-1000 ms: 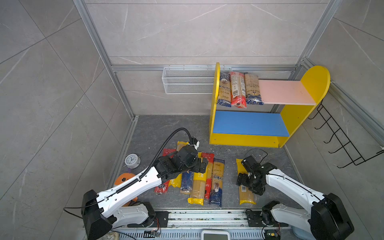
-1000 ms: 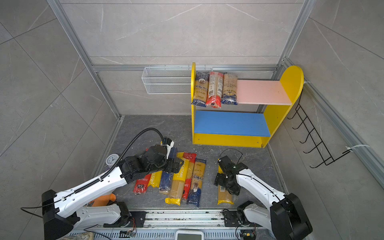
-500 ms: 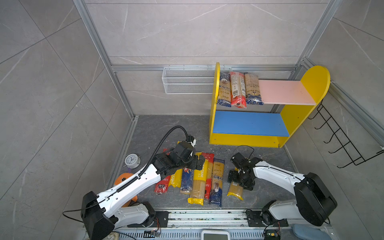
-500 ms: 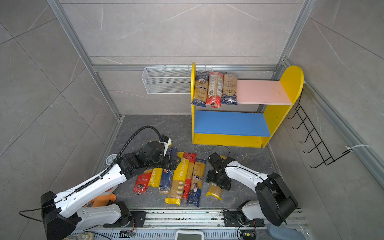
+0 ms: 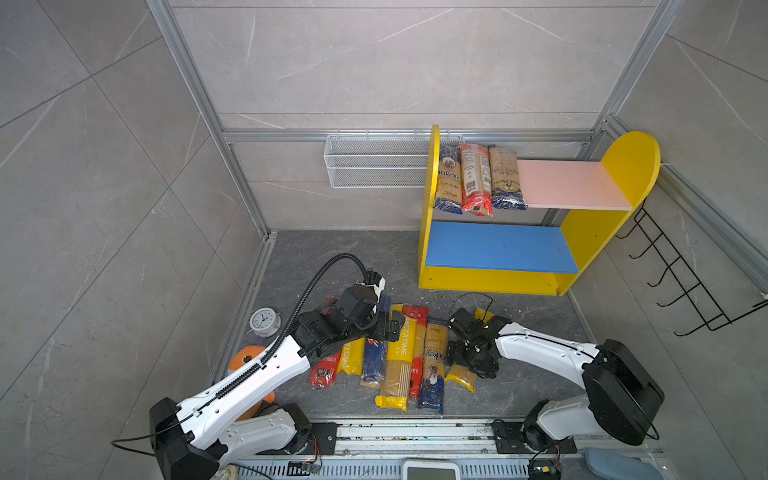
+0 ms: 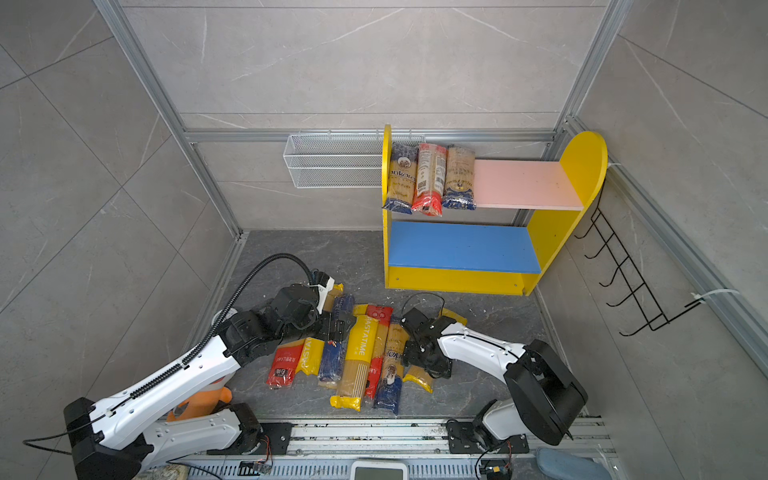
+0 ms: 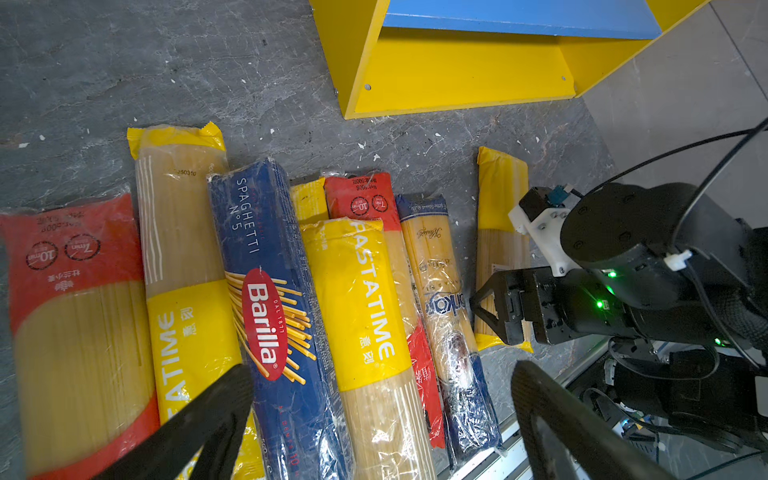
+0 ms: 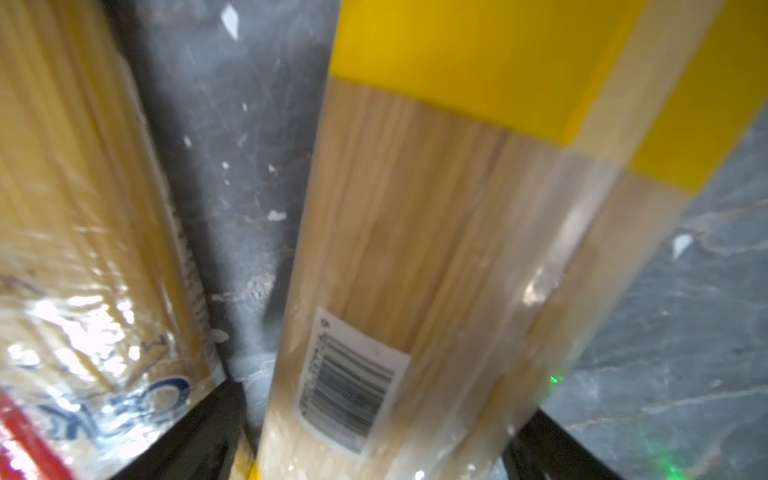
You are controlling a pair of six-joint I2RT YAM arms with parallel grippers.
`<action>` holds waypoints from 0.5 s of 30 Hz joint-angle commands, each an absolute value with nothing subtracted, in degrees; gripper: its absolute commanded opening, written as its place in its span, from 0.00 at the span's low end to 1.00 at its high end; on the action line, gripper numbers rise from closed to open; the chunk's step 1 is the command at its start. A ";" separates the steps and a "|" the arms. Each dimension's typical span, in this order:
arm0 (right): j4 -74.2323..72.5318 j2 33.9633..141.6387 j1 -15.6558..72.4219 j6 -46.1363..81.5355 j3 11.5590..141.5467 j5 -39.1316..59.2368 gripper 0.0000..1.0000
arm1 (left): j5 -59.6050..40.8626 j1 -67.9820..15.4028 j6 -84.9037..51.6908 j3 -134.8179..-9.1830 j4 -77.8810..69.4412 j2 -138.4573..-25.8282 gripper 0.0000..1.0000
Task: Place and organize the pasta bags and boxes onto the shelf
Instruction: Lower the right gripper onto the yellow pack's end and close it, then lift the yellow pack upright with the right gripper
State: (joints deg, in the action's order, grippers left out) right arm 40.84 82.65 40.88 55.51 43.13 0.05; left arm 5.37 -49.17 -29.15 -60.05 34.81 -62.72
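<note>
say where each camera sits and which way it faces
Both top views: high above the rail, looking down on the shelf; left arm, right arm show.
Left wrist: on the left arm, facing across the pasta packs to the shelf; left gripper open.
Right wrist: on the right arm, close above the yellow-ended pack; right gripper straddles it.
Shared: both wrist views show that pack.
</note>
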 commanded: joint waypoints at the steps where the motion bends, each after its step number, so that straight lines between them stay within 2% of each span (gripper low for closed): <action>1: 40.05 83.74 42.66 59.44 41.55 -2.42 0.96 | 4.43 -48.87 -28.66 -59.87 35.72 -60.61 1.00; 7: 37.54 82.85 42.90 60.83 38.38 -4.30 0.96 | 4.70 -48.87 -28.72 -59.02 36.94 -58.33 1.00; 15: 33.00 87.72 42.92 60.83 37.81 -4.61 0.94 | 4.90 -48.87 -28.67 -59.08 37.87 -57.07 1.00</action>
